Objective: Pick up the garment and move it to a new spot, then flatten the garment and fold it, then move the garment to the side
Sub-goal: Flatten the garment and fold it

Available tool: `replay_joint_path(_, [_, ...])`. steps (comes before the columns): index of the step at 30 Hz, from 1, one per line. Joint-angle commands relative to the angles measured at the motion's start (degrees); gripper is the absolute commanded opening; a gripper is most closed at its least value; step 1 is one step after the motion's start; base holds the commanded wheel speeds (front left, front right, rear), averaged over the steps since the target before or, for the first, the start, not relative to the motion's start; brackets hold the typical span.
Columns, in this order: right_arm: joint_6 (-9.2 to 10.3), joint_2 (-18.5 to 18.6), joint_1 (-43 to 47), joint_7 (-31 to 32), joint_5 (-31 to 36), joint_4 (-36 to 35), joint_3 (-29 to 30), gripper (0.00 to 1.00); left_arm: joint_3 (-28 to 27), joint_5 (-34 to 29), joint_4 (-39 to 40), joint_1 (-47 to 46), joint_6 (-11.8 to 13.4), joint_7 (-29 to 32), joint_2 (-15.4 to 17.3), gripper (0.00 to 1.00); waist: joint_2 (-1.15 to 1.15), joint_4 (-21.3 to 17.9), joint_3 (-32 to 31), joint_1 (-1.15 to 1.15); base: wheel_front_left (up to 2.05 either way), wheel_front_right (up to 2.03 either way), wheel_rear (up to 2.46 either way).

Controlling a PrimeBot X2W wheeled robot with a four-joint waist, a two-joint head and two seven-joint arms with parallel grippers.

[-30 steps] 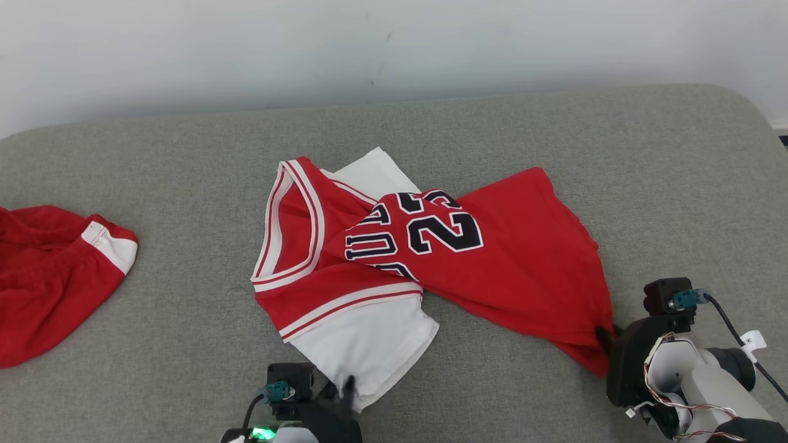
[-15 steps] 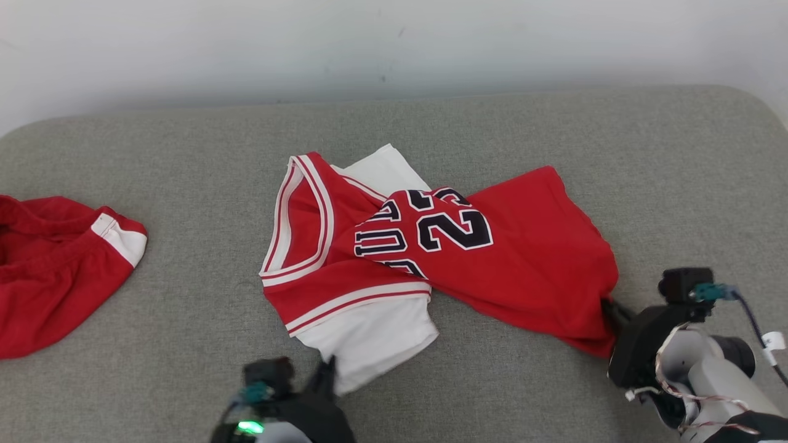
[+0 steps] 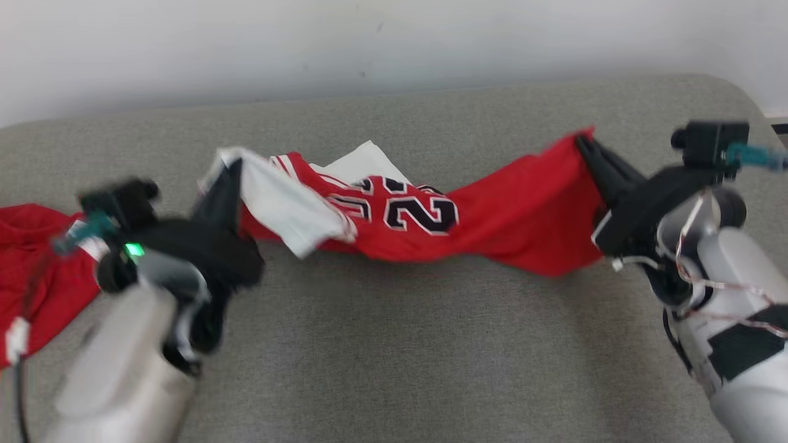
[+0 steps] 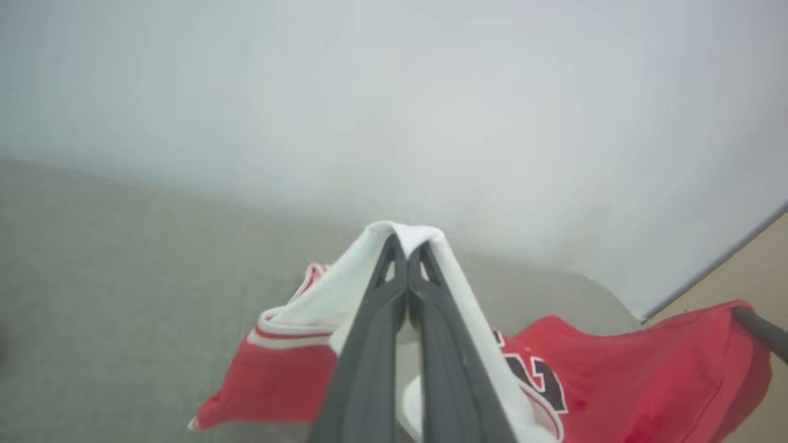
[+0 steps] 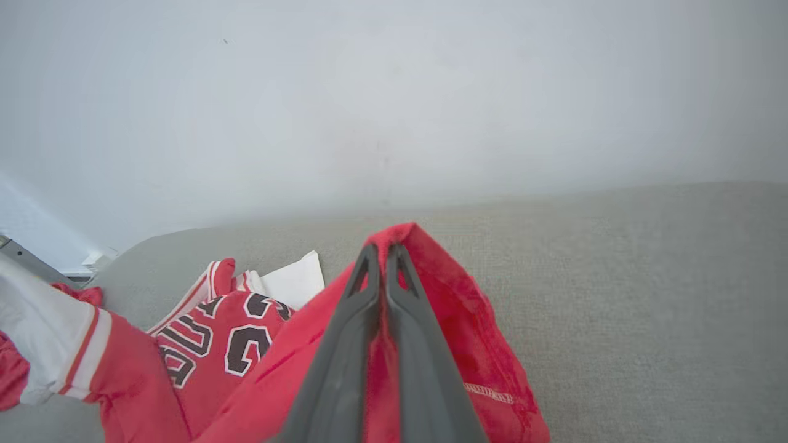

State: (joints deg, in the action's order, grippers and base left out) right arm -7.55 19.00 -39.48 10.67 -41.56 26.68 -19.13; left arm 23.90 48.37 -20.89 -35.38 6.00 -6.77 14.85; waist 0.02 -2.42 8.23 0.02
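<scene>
Grey upholstered surface (image 3: pixel 394 344) below white wall (image 3: pixel 394 43); second red garment with white band (image 3: pixel 37 271) lay by your left gripper (image 3: pixel 229 175). Your red-and-white numbered jersey (image 3: pixel 492 215) hung stretched between grippers, left pinching its white edge, right gripper (image 3: pixel 588 147) its red corner. Wrist views showed each finger pair closed on cloth.

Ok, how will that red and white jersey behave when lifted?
Probably floppy: the red and white fabric jersey sags between the left tool and right tool. Likely light: two pinched edges hold it. Its bunched middle may not flatten itself.
</scene>
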Motion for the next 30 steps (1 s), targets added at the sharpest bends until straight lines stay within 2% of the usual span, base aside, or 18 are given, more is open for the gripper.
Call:
replay_joint_path(1, [0.10, 0.4, -1.4, 0.3, -0.3, -0.4, -0.4, 0.00, -0.5, 0.6, 0.8, -1.6, -0.3, 0.8, 0.4, 0.00, -0.02, -0.7, 0.6, -0.02, 0.00, 0.00, 0.00])
replay_joint_path(4, [0.10, 0.5, -7.1, 1.3, -0.7, -1.0, -2.5, 0.00, -3.9, 3.5, 3.3, -8.1, -0.8, 3.6, 2.2, 0.00, -0.02, -1.5, 1.7, -0.02, 0.00, 0.00, 0.00])
replay_joint_path(6, [0.10, 0.5, -10.9, 1.5, -0.4, -0.6, -3.7, 0.00, -4.5, 2.0, 3.8, -12.3, -1.3, 4.3, 4.1, 0.00, -0.02, -1.9, 2.5, -0.02, 0.00, 0.00, 0.00])
replay_joint_path(10, [0.10, -1.1, -18.1, -0.7, -0.5, 2.2, -3.5, 0.00, -5.3, 0.1, 3.4, -20.4, -1.5, 3.9, 5.7, 0.00, -0.02, -2.9, 4.2, -0.02, 0.00, 0.00, 0.00])
replay_joint_path(14, [0.10, -2.5, -25.3, -2.8, 1.2, 6.1, -3.8, 0.00, -7.1, -1.5, 1.7, -28.1, -0.2, 1.7, 6.0, 0.00, -0.02, -3.9, 7.0, -0.02, 0.00, 0.00, 0.00])
replay_joint_path(20, [0.10, -5.1, -34.8, -5.2, 1.9, 12.4, -3.2, 0.00, -7.5, -3.8, -1.4, -38.3, -0.2, 0.8, 7.4, 0.00, -0.02, -6.0, 13.5, -0.02, 0.00, 0.00, 0.00])
replay_joint_path(24, [0.10, -6.9, -41.5, -9.7, 3.2, 16.4, -0.8, 0.00, -6.8, -7.5, -2.6, -45.3, -0.4, -0.8, 9.7, 0.00, -0.02, -7.8, 18.7, -0.02, 0.00, 0.00, 0.00])
replay_joint_path(30, [0.10, -9.2, -51.7, -21.7, 5.5, 21.6, 6.6, 0.00, -5.4, -14.3, -3.5, -56.6, -1.1, -6.0, 11.8, 0.00, -0.02, -9.7, 23.9, -0.02, 0.00, 0.00, 0.00])
